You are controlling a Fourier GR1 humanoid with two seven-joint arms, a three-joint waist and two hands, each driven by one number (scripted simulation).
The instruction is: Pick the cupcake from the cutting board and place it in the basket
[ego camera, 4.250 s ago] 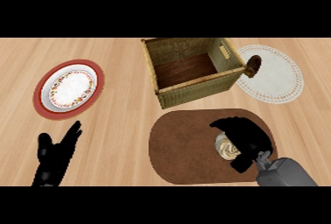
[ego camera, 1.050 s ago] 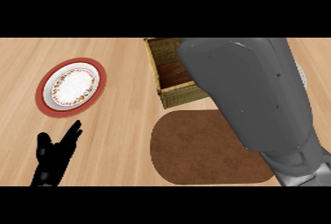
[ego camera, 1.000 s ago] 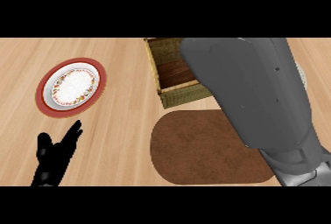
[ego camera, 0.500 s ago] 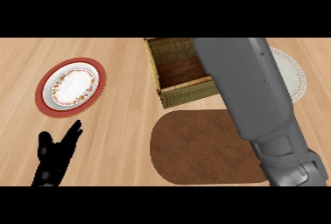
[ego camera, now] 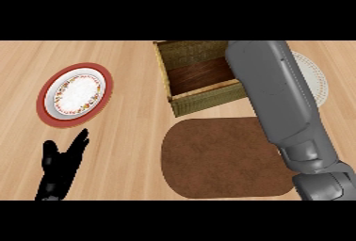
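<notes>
1. Head view showed the left hand [ego camera: 61, 168] resting open, fingers straight, low on the wooden tabletop [ego camera: 132, 141].
2. Above it lay a red-rimmed plate [ego camera: 74, 94].
3. Further right, the brown cutting board [ego camera: 222, 160] lay bare, just below the basket [ego camera: 201, 77].
4. The grey right forearm [ego camera: 281, 108] crossed the basket; its hand and the cupcake were hidden, so I cannot tell its state.

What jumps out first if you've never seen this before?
A big grey forearm sweeps up the right side, crossing the woven basket at the top; its hand is out of sight. Below lies a bare brown cutting board. At left sit a red-rimmed plate and the open black left hand.
</notes>
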